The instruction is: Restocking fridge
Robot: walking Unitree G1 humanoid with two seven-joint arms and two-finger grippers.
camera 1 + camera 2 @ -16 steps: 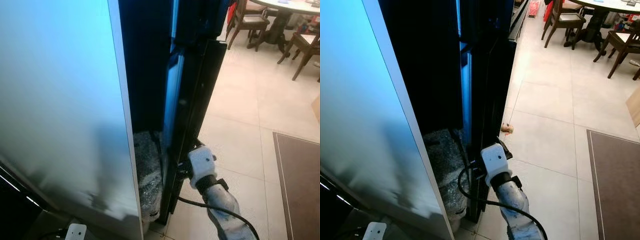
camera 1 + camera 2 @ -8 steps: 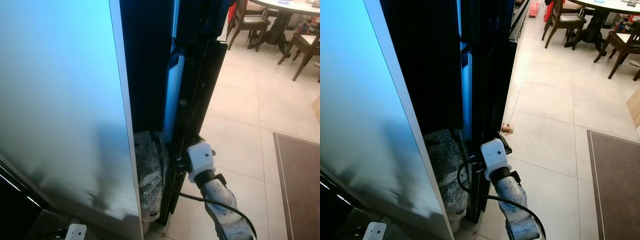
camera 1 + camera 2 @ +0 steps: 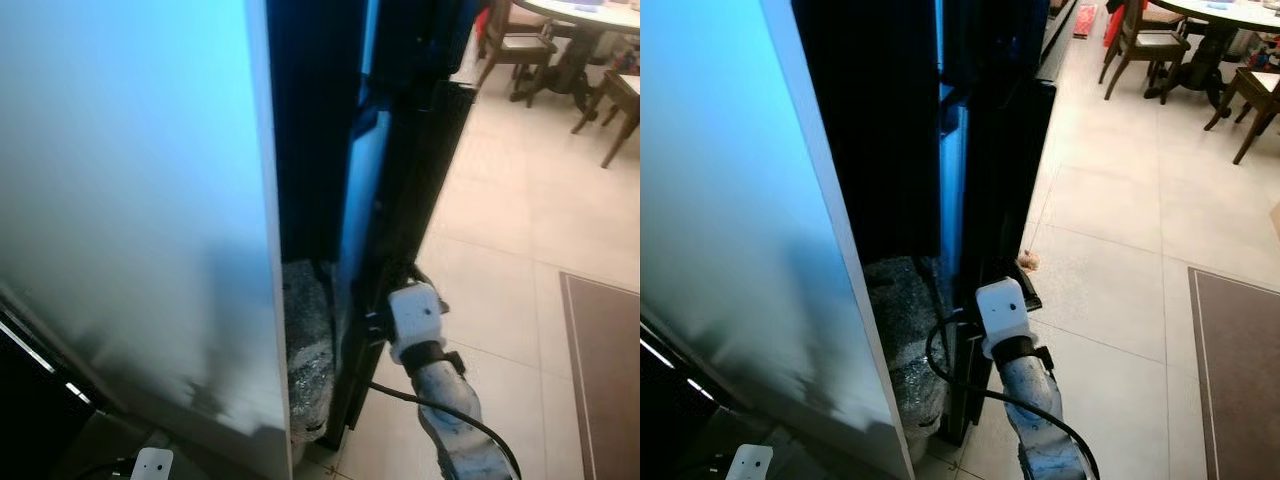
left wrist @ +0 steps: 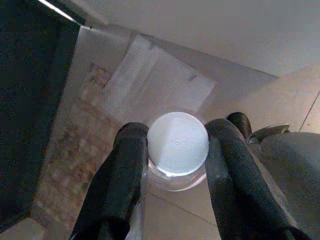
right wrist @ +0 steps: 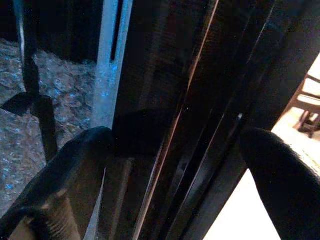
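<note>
My right gripper [image 5: 180,145] is open, one finger [image 5: 85,160] on each side of the edge of a tall black fridge door [image 5: 165,90]. From the head, the right arm's white wrist [image 3: 1002,312] sits low against that door [image 3: 1005,180], with the fingers lost in the dark edge. A wide pale panel [image 3: 730,200] stands on the left, and the gap between them is dark. My left gripper [image 4: 176,134] is shut on a clear bottle with a white ribbed cap [image 4: 178,142], held low over the tiled floor.
A bubble-wrapped bundle [image 3: 902,330] lies at the bottom of the dark gap. Open tiled floor [image 3: 1120,250] spreads right, with a small scrap [image 3: 1028,260] near the door, a brown rug [image 3: 1240,380], and a table with chairs [image 3: 1210,30] far back.
The whole view has shifted slightly to the right. My right wrist has crept up and closer against the black door's edge. The door's angle looks the same.
</note>
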